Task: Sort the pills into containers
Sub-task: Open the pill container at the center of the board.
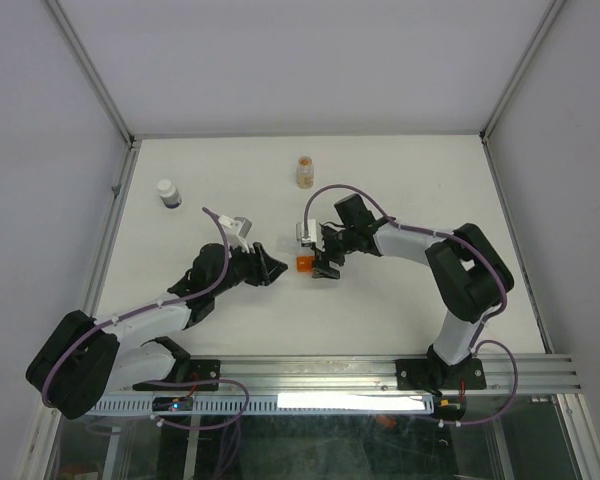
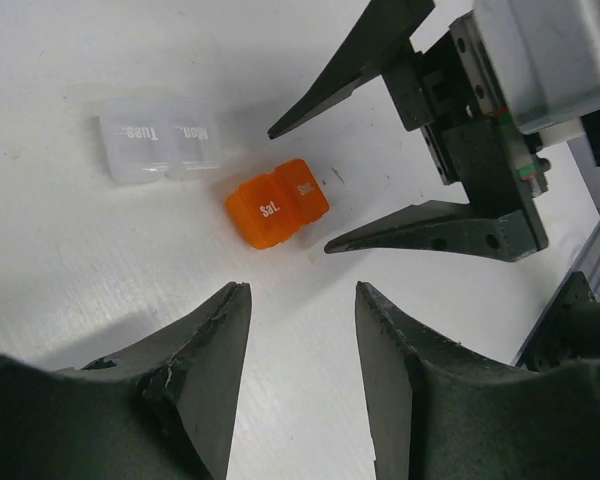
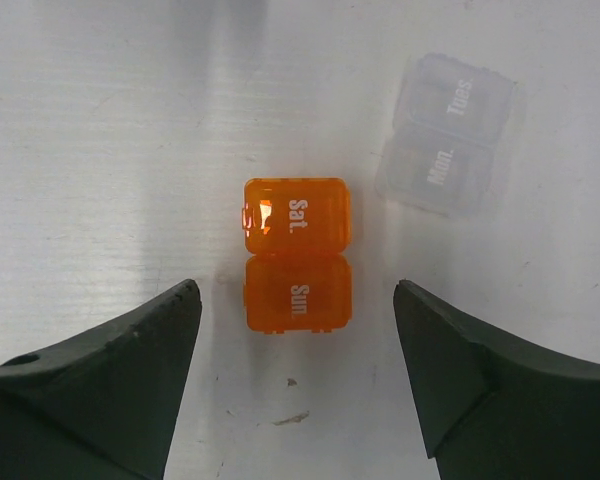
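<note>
An orange two-cell pill box [image 3: 297, 255] marked "Sat." and "Sun." lies shut on the white table; it also shows in the top view [image 1: 303, 264] and the left wrist view [image 2: 277, 203]. A clear box [image 3: 445, 135] marked "Mon." and "Tues." lies shut just beyond it. My right gripper [image 3: 294, 290] is open, its tips either side of the "Sun." end without touching. My left gripper [image 2: 302, 288] is open and empty, a short way left of the orange box [image 1: 277, 266]. No loose pills show.
A clear vial [image 1: 304, 172] with orange-tan contents stands at the back middle. A white bottle with a dark band [image 1: 168, 193] stands at the back left. The table's raised walls run along the left, back and right sides.
</note>
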`<act>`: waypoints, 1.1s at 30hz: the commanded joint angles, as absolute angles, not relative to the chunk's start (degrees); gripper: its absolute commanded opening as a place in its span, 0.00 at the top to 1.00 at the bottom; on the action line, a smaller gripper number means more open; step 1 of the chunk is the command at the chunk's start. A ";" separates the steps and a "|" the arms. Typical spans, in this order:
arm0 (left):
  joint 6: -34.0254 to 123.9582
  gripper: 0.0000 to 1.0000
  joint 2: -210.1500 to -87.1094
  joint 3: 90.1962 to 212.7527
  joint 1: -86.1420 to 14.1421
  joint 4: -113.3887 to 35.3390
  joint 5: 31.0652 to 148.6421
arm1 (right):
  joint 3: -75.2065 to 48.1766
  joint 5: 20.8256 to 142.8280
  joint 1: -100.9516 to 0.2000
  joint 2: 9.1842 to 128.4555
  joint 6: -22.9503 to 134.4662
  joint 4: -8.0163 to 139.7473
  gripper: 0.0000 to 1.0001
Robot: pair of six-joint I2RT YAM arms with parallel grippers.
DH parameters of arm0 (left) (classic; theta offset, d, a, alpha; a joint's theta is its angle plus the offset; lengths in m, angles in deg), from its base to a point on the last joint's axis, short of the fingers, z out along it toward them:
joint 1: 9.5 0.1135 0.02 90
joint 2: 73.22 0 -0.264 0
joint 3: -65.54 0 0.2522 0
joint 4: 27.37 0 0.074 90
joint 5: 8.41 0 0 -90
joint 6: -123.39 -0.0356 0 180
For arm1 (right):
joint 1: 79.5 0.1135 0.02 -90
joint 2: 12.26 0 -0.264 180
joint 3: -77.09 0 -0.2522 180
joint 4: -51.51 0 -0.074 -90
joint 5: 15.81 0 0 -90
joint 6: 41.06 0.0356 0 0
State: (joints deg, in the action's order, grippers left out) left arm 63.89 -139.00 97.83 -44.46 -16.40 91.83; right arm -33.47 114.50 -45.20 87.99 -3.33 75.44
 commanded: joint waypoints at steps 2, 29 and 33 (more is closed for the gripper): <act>65.43 0.52 -135.12 95.00 -44.96 -10.72 90.50 | -29.96 111.02 -43.55 89.68 -3.59 75.70 0.22; 95.87 0.31 -140.73 87.79 -45.02 23.18 103.86 | -37.05 118.59 -43.07 64.77 -3.01 87.61 0.74; 97.09 0.27 -143.81 90.54 -46.33 26.93 105.36 | -38.69 121.67 -44.33 59.14 -3.06 89.31 0.75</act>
